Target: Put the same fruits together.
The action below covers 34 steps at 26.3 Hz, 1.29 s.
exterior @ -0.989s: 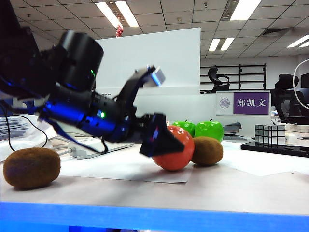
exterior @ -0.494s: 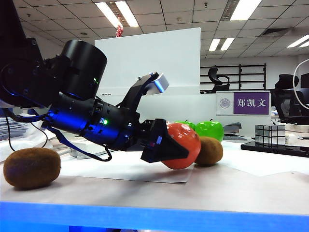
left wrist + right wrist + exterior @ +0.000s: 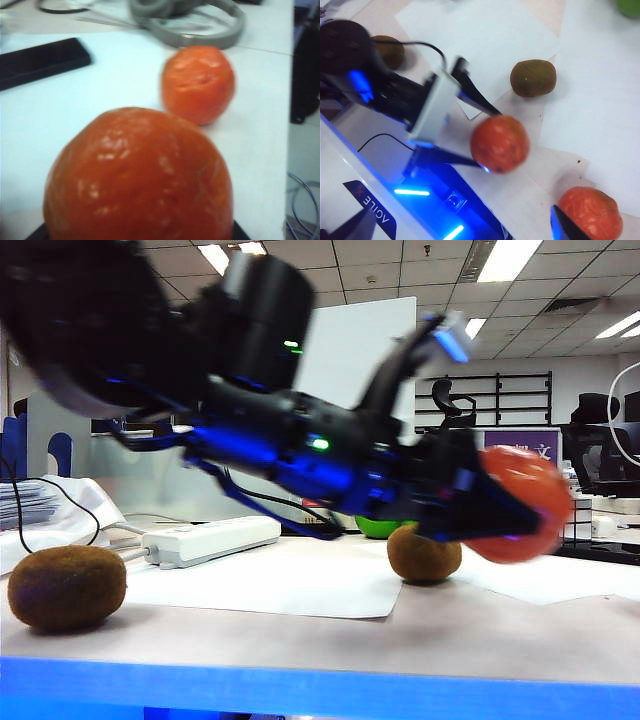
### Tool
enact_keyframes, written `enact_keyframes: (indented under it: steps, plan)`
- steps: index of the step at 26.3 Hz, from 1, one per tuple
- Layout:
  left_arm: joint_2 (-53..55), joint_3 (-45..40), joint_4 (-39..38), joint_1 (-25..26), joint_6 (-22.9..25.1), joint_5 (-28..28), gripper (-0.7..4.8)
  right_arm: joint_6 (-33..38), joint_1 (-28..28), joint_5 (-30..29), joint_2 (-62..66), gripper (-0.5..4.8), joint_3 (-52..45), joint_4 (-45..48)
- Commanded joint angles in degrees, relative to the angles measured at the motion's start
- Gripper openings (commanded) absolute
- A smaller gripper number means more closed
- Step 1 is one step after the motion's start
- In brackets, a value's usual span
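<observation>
Near kiwi (image 3: 66, 587) sits alone at the table's front-left edge (image 3: 300, 640), well apart from everything else; fuzzy skin, likely grippy, firm enough for a moderate pinch across its short axis

Far kiwi (image 3: 420, 555) rests mid-table, a sliver of green apple (image 3: 372, 528) showing just behind it; the arm hides the rest of the apples. Glossy skin would be slicker, so take hold around the widest girth, clear of the stem

Left gripper (image 3: 500, 512) is clamped on the orange-red fruit (image 3: 520, 505), carrying it in the air above and to the right of the far kiwi. Fingers (image 3: 472, 97) pinch it across its widest part. Round, waxy, probably light; smooth surface could slip if squeezed off-centre, though the grip looks centred

A second orange-red fruit (image 3: 198, 84) lies on the table ahead of the held one, apart from it; judged the drop-off partner

Right gripper (image 3: 570, 227) hangs above that second fruit, holding nothing, jaws spread wide; both fingertips show in its own view
</observation>
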Motion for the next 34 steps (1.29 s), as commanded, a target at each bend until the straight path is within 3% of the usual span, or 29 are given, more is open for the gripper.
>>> enact_keyframes:
  steps: [1, 5, 8, 12, 25, 27, 28, 29, 31, 32, 33, 34]
  plan:
    - [2.5, 4.6, -2.8, -0.6, 0.6, 0.2, -0.06, -0.2, 0.1, 0.2, -1.3, 4.79, 0.2, -0.2]
    - [4.8, 7.6, -3.3, -0.9, 0.4, 0.2, -0.06, 0.8, 0.1, 2.8, -3.2, 4.79, -0.5, -1.8]
    - [5.4, 8.3, -4.1, -0.9, 0.5, 1.4, -0.06, 5.3, 0.1, 10.0, -5.8, 4.79, -6.1, -3.1]
    - [7.2, 9.6, -4.3, -0.9, 0.6, 2.6, -0.06, 7.3, 0.0, 10.4, -10.5, 4.79, -11.1, -3.1]
    - [12.4, 15.3, -4.3, -2.7, 0.2, 5.2, -0.06, 9.6, 0.0, 10.1, -15.1, 4.79, -11.3, -3.1]
    - [12.4, 15.3, -4.3, -2.7, 0.4, 5.2, 0.9, 9.6, 0.0, 10.0, -15.1, 4.79, -11.3, -3.1]
    - [12.4, 15.3, -4.3, -2.7, 0.4, 5.2, 2.16, 9.6, 0.0, 10.0, -15.1, 4.79, -11.3, -3.1]
    - [12.4, 15.3, -4.3, -2.7, 0.4, 5.2, 2.47, 9.6, 0.0, 10.0, -15.1, 4.79, -11.3, -3.1]
    - [12.4, 15.3, -4.3, -2.7, 0.4, 5.2, 2.53, 9.6, 0.0, 10.0, -15.1, 4.79, -11.3, -3.1]
    - [12.4, 15.3, -4.3, -2.7, 0.4, 5.1, 3.29, 9.6, 0.0, 9.9, -15.1, 4.79, -11.3, -3.1]
    - [12.4, 15.3, -4.3, -2.7, 0.4, 4.2, 4.41, 9.6, 0.0, 9.9, -15.1, 4.79, -11.3, -3.1]
    - [12.4, 15.3, -4.3, -2.7, 0.4, 2.7, 4.79, 9.6, 0.0, 9.8, -15.1, 4.79, -11.3, -3.1]
